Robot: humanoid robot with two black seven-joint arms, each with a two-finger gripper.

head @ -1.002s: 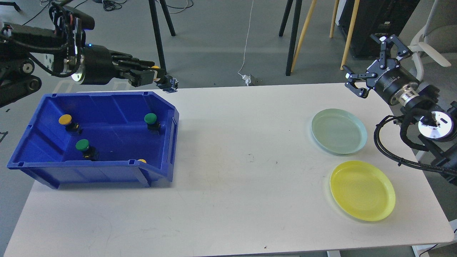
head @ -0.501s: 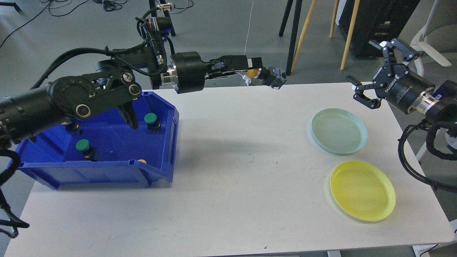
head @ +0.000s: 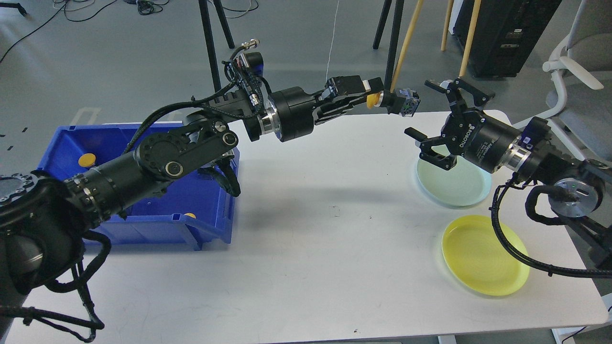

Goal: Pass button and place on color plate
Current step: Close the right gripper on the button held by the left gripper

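Note:
My left gripper (head: 370,95) reaches far right above the back of the table, shut on a yellow button (head: 388,100) with a dark base that sticks out toward the right. My right gripper (head: 430,122) is open, its fingers spread, just right of and below the button, not touching it. It hovers over the pale green plate (head: 466,186). The yellow plate (head: 485,255) lies in front of it, empty. The blue bin (head: 143,210) at the left holds more buttons; two yellow buttons show, others are hidden by my left arm.
The white table (head: 306,248) has open room in its middle and front. Stand legs and wooden poles (head: 397,43) rise behind the table's back edge. A grey chair (head: 578,81) stands at the far right.
My left arm has swung right across the table with the yellow button. My right gripper has moved left and toward it, staying open, now over the green plate.

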